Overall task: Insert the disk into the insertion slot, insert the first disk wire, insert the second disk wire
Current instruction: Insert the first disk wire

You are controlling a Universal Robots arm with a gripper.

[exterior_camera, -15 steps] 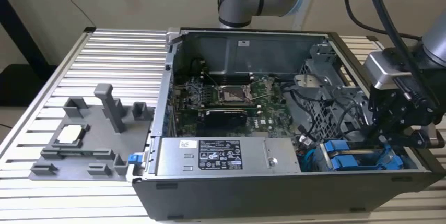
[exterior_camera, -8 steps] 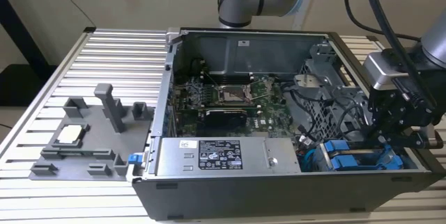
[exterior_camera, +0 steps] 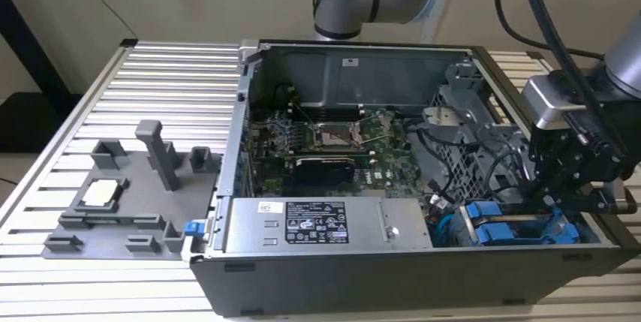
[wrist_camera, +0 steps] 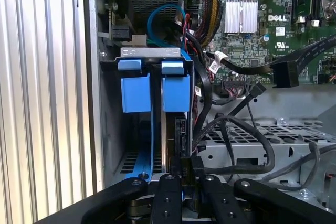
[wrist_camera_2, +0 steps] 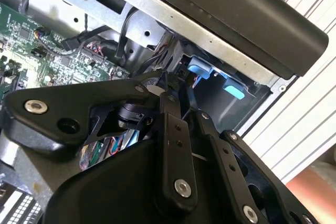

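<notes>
One disk (wrist_camera: 175,93), seemingly slotted, lies beyond the hand (wrist_camera: 185,170).

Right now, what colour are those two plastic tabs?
Bright blue tabs; first wrist view shows best.

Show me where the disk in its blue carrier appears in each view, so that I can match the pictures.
Exterior view: the disk lies low at the exterior view's right.
Second wrist view: the disk is the blue tab nearer the motherboard.
First wrist view: the disk, likewise the tab nearer the motherboard.
Shared landmark: the other blue carrier beside it.
</notes>
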